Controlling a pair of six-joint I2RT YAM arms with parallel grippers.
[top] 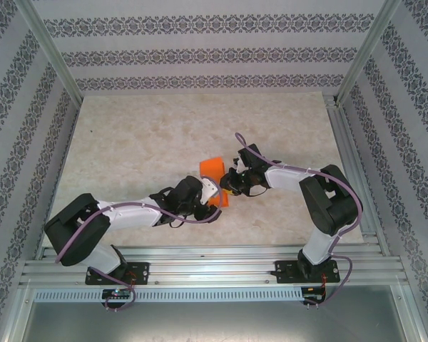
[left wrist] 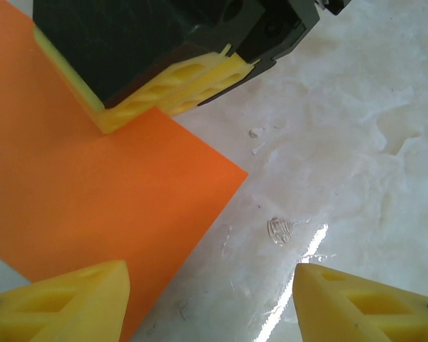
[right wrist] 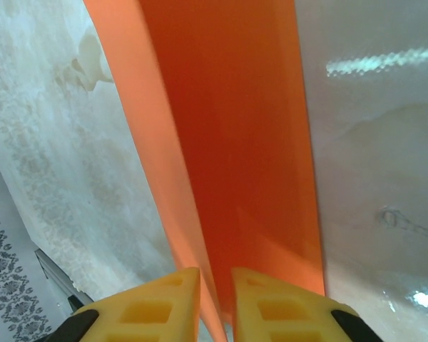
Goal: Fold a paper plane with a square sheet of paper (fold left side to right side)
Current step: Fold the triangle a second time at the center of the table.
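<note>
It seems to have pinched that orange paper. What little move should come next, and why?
Probably the right gripper should lift its pinched edge and carry it across the sheet. Its fingers are closed on the square sheet of paper, while the rest lies folded over on itself beneath the open left gripper.

Pale marbled tabletop [top: 164, 128], glossy, scuffed; patterned wall panels [top: 200, 50] around; aluminium rails [top: 214, 260] at near edge.

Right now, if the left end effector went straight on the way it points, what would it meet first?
Probably the free corner of the square sheet of paper; the right end effector, shut on that sheet, sits just beyond. Depth is unclear.
</note>
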